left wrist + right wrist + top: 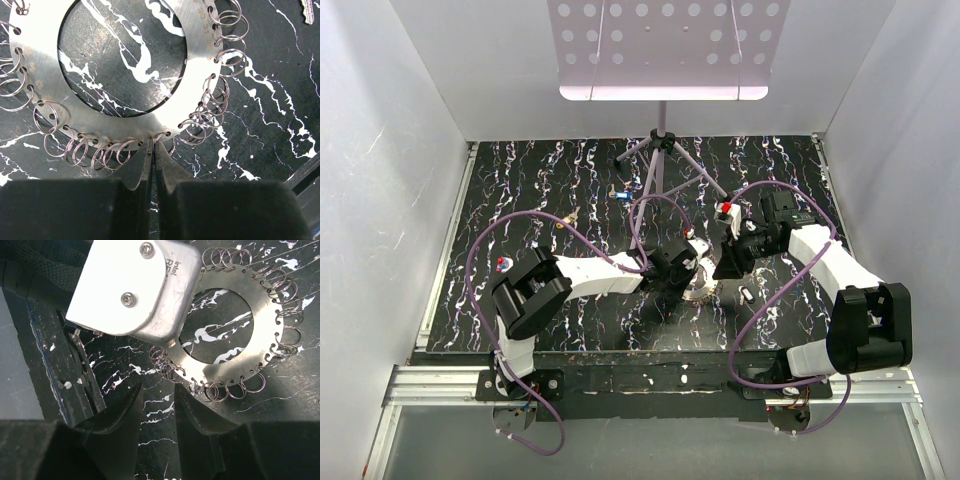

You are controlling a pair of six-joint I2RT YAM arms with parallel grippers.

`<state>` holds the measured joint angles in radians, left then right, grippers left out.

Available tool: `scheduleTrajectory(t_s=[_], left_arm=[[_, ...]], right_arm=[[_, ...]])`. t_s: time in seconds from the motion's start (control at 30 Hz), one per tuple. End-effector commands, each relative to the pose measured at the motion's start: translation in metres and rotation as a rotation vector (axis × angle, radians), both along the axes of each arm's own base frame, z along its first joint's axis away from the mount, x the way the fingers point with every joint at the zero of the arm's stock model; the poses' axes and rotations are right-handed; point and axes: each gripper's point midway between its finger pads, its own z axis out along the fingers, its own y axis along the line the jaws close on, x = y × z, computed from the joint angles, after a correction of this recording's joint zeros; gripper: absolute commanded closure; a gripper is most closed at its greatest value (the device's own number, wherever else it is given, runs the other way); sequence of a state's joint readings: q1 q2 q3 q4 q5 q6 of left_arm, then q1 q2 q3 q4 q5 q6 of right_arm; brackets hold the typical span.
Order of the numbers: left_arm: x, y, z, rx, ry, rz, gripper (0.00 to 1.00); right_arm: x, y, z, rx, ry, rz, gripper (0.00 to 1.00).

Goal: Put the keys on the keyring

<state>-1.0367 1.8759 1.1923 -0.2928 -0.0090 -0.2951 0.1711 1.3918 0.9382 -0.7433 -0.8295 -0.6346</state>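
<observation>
so the left gripper point(152, 150) has its fingers pressed tight together, tips right on the rim of the keyring point(200, 55) at 6 o'clock in the left wrist view, in among the little wire loops point(197, 125) that hang all round its edge. can't tell if a loop is actually caught between the tips. the keyring lies flat on the black marbled table point(270, 115), and from overhead it sits between the two grippers

right gripper point(157, 405) hovers just beside it, fingers spread partway with only table showing in the gap. in its own wrist view the keyring is at 1 o'clock, partly hidden by the left arm's silver camera housing point(130, 285)

one silver key point(309, 11) pokes in at 1 o'clock of the left wrist view, apart from the ring. overhead, a blue-headed key point(621, 195) lies further off at 11 o'clock, near the tripod stand point(660, 150)
</observation>
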Motion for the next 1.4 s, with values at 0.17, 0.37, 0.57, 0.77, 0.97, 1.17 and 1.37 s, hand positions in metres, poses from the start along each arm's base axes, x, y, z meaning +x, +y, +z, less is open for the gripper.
scheduleTrajectory(t_s=[0.17, 0.37, 0.57, 0.77, 0.97, 1.17, 1.37], left_arm=[[-0.011, -0.005, 0.052, -0.181, -0.040, -0.021, 1.00], [-0.033, 0.007, 0.083, -0.320, -0.030, -0.039, 1.00], [-0.053, 0.019, 0.097, -0.420, 0.073, 0.020, 1.00], [-0.065, 0.029, 0.102, -0.498, 0.184, 0.113, 1.00], [-0.066, 0.038, 0.111, -0.570, 0.246, 0.216, 1.00], [-0.058, 0.042, 0.114, -0.660, 0.362, 0.363, 1.00], [-0.055, 0.044, 0.112, -0.697, 0.439, 0.470, 1.00]], right_arm=[[-0.013, 0.009, 0.020, 0.100, -0.052, 0.111, 0.60], [-0.035, 0.020, 0.031, 0.196, -0.133, 0.235, 0.57], [-0.058, 0.045, 0.038, 0.231, -0.236, 0.406, 0.56], [-0.064, 0.070, 0.035, 0.147, -0.297, 0.492, 0.56], [-0.080, 0.080, 0.044, 0.212, -0.264, 0.507, 0.56], [-0.090, 0.086, 0.046, 0.221, -0.250, 0.532, 0.55], [-0.086, 0.083, 0.043, 0.187, -0.272, 0.512, 0.55]])
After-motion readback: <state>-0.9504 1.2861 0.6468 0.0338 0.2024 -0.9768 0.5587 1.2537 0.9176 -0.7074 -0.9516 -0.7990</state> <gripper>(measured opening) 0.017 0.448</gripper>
